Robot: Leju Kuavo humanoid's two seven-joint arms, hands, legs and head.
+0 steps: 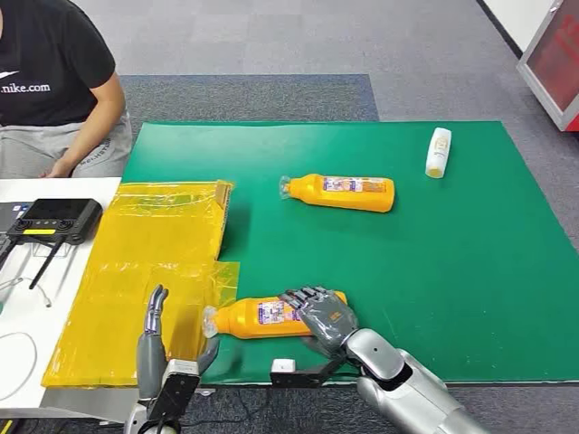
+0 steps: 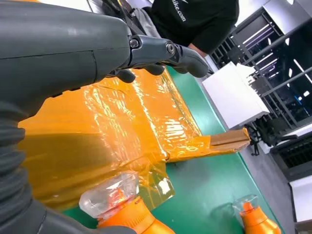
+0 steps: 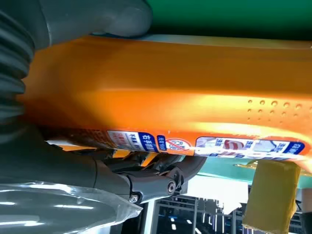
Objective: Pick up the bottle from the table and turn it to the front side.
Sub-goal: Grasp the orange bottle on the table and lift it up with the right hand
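An orange bottle with a clear cap lies on its side near the front edge of the green mat. My right hand grips its base end. In the right wrist view the thumb lies on one side of the bottle and the fingers on the other. My left hand is open beside the capped end, its fingers stretched over the yellow plastic. In the left wrist view the clear cap sits close under that hand.
A second orange bottle lies mid-mat and a small white bottle at the far right. Cardboard wrapped in yellow plastic tape covers the mat's left side. A black controller rests on the white table, with a seated person behind it.
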